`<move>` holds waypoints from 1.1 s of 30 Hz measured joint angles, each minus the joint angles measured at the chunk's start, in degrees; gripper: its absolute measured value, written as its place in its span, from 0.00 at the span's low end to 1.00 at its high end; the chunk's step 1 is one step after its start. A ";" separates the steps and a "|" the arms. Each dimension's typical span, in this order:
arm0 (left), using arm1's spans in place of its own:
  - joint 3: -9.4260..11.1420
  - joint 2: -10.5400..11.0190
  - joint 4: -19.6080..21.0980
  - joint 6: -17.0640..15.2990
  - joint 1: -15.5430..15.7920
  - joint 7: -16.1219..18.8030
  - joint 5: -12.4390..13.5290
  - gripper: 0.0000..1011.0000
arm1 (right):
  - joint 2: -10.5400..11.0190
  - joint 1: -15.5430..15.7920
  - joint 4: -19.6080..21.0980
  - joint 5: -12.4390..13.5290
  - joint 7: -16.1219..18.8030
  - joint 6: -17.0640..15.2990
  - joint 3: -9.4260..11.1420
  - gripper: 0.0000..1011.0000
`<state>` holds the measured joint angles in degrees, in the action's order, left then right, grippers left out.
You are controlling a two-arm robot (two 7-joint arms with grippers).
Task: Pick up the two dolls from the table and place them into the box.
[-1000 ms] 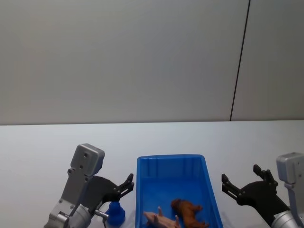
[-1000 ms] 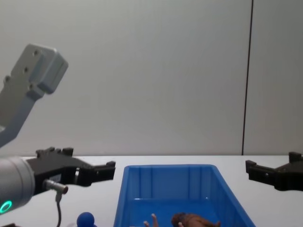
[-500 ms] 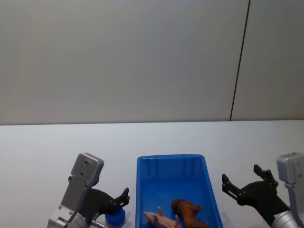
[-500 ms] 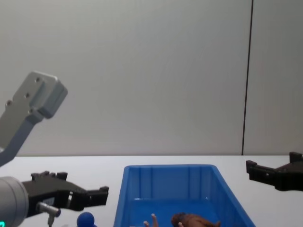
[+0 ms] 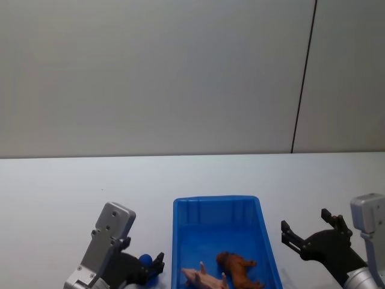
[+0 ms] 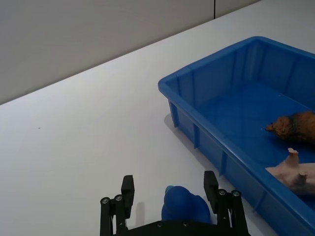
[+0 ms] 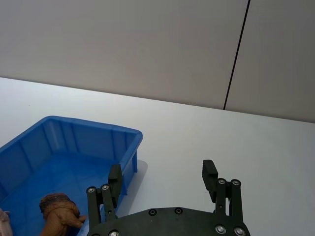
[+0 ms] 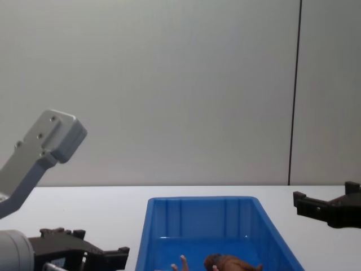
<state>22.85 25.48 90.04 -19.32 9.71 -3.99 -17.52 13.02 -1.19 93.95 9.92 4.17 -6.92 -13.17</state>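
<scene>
I have brought the left gripper [image 6: 170, 199] down over the last second: a second ago it hung above the small dark blue round-headed toy doll [image 6: 183, 206], and now its black fingers stand apart on either side of that doll, which sits on the plain white tabletop [image 5: 120, 180] just beside the left wall of the bright blue rectangular plastic bin [image 5: 178, 241]. The fingers do not yet press on the doll as far as I can tell, so I judge the grasp is set up but not closed.

The brown shaggy-maned four-legged toy animal [image 5: 239, 267] already lies inside the bin, next to a pale pink toy animal [image 5: 206, 277]; so one doll is done and the blue one remains.

The right gripper [image 5: 310, 236] is parked with its fingers spread, hovering to the right of the bin, apart from its rim.

For room: the bin's thick rim is close on the doll's right, so the inner finger has little margin there. To the left and ahead the tabletop is bare, and the lift over the rim is short.
</scene>
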 joint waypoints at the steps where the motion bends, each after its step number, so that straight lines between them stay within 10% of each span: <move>1: 0.00 -0.02 -0.09 -0.18 0.02 -0.25 0.01 0.90 | 0.00 0.00 0.00 0.00 0.00 0.00 0.00 0.99; 21: -0.16 -0.38 -1.16 -1.36 0.08 -3.16 -0.69 0.30 | 0.00 0.00 -0.01 0.00 0.01 0.00 0.00 0.99; 33: -0.61 -0.48 -0.77 2.40 -0.37 -3.19 -2.08 0.20 | 0.00 0.00 0.00 0.00 0.01 0.00 0.00 0.99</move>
<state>22.24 25.01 89.28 -16.92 9.34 -7.18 -19.60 13.02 -1.19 93.95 9.91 4.17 -6.92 -13.17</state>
